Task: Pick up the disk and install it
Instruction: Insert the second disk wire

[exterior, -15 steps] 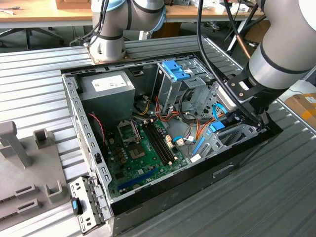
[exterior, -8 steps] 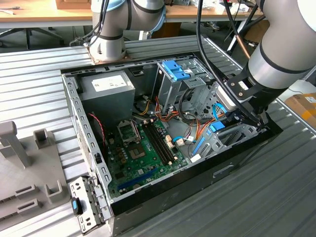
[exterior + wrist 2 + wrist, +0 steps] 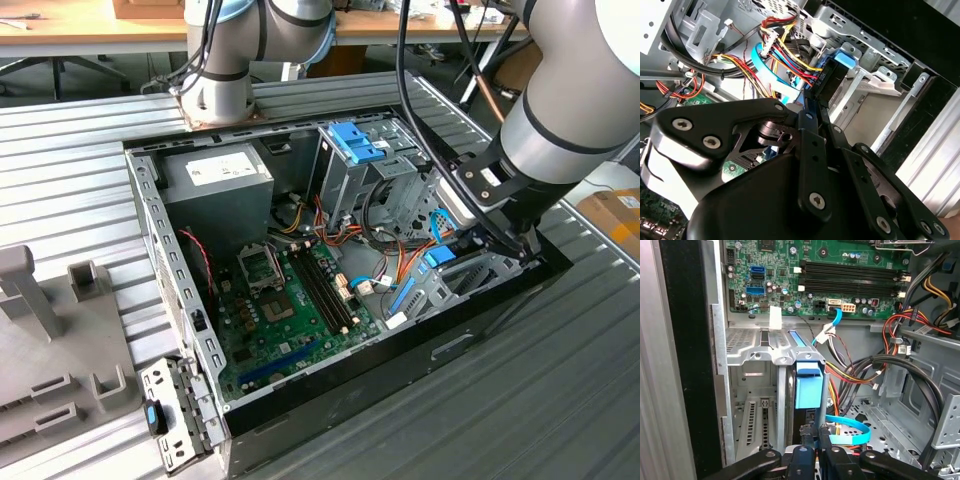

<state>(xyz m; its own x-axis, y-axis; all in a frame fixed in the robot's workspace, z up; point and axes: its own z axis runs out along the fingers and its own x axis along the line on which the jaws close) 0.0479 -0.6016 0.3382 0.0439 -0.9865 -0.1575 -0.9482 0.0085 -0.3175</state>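
The disk (image 3: 808, 385) stands on edge in the metal drive bay (image 3: 747, 347) at the case's front corner, its bright blue carrier rail and tab facing the camera. In the exterior view the disk (image 3: 440, 257) shows as blue plastic just below the wrist, at the exterior view's right. My gripper (image 3: 815, 432) sits right behind the blue tab, black fingers (image 3: 802, 455) drawn close together on the disk's narrow end. In the second wrist view my gripper (image 3: 816, 107) points at the disk (image 3: 842, 60), which sits in the bay frame. The disk's flat face is hidden.
A grey power-supply box (image 3: 218, 178) fills the case's back corner. An upright metal cage with a blue latch (image 3: 355, 140) stands beside the arm. Bundled wires (image 3: 340, 235) and a blue flat cable (image 3: 850, 432) lie close to the bay. The green motherboard (image 3: 290, 300) covers the floor.
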